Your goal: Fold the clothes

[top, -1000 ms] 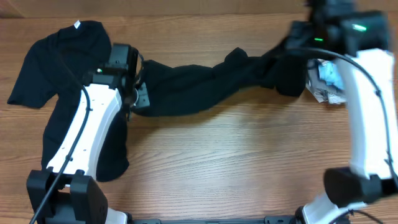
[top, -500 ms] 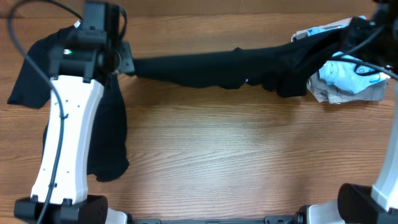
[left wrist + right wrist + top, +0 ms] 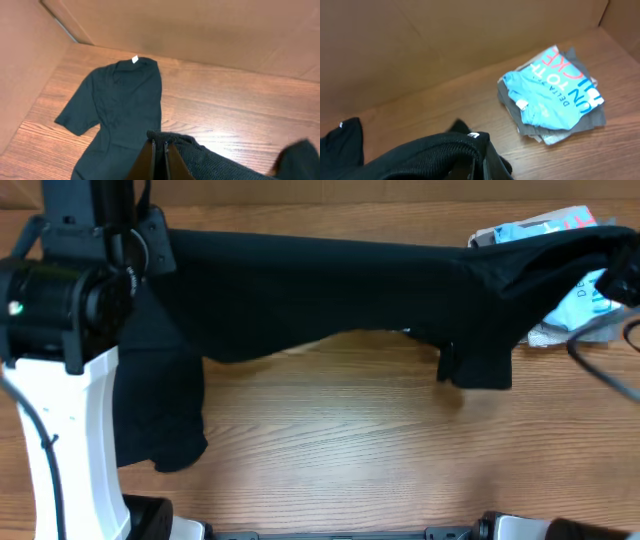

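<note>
A black shirt [image 3: 340, 290] hangs stretched in the air between my two grippers, high above the table. My left gripper [image 3: 159, 147] is shut on its left end [image 3: 210, 157]. My right gripper [image 3: 479, 159] is shut on its right end [image 3: 435, 150], where a small white mark shows. A second black shirt with a white neck tag [image 3: 117, 100] lies flat on the table at the far left, partly under my left arm in the overhead view [image 3: 165, 410]. In the overhead view the right gripper is at the right frame edge, mostly cut off.
A pile of folded clothes, light blue with red lettering on top of grey [image 3: 552, 95], lies at the far right of the wooden table [image 3: 350, 440]; it also shows in the overhead view [image 3: 560, 270]. Brown cardboard walls [image 3: 445, 40] stand behind the table.
Both arms have risen toward the camera and moved apart, lifting the held shirt off the table and pulling it out into a wide taut band. The flat shirt stayed put.
</note>
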You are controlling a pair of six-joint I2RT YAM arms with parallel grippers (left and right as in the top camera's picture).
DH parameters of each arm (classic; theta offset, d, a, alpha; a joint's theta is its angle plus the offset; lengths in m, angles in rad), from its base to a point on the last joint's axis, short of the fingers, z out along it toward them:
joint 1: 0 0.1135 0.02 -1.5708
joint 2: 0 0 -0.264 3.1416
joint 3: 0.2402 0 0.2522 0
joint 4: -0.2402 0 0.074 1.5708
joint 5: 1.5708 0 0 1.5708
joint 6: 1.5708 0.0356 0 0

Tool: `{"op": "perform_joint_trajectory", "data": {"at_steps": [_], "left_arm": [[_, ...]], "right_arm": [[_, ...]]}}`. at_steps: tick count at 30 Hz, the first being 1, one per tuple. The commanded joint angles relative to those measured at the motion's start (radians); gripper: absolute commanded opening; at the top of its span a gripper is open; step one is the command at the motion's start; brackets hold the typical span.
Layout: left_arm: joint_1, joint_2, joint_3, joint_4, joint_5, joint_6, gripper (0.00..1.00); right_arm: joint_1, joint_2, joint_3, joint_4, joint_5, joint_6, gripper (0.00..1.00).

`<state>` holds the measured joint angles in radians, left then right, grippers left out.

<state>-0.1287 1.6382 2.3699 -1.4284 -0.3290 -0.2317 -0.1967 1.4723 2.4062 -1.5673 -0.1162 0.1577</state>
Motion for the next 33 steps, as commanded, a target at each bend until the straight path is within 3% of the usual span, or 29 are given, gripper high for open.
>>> {"op": "perform_joint_trajectory", "data": {"at_steps": [1,7,12,18,25,28,33], "left_arm": [[0.011,-0.034,0.038,-0.006,-0.048,0.019,0.04],[0.022,0.007,0.038,0.010,-0.042,0.019,0.04],[0.071,0.074,0.038,0.077,0.026,0.027,0.05],[0.151,0.181,0.038,0.342,0.130,0.026,0.04],[0.206,0.209,0.045,0.666,0.382,0.030,0.04],[0.207,0.209,0.045,0.657,0.401,0.030,0.04],[0.207,0.233,0.045,0.516,0.400,0.060,0.04]], "right_arm": [[-0.013,-0.040,0.033,0.013,0.017,-0.010,0.04],[-0.013,0.036,0.033,0.039,-0.065,-0.035,0.04],[0.011,0.146,0.033,0.159,-0.095,-0.036,0.04],[0.042,0.283,0.033,0.475,-0.088,-0.035,0.04],[0.079,0.299,0.045,0.763,-0.088,-0.035,0.04],[0.080,0.304,0.045,0.738,-0.088,-0.035,0.04],[0.080,0.338,0.041,0.642,-0.087,-0.058,0.04]]}}
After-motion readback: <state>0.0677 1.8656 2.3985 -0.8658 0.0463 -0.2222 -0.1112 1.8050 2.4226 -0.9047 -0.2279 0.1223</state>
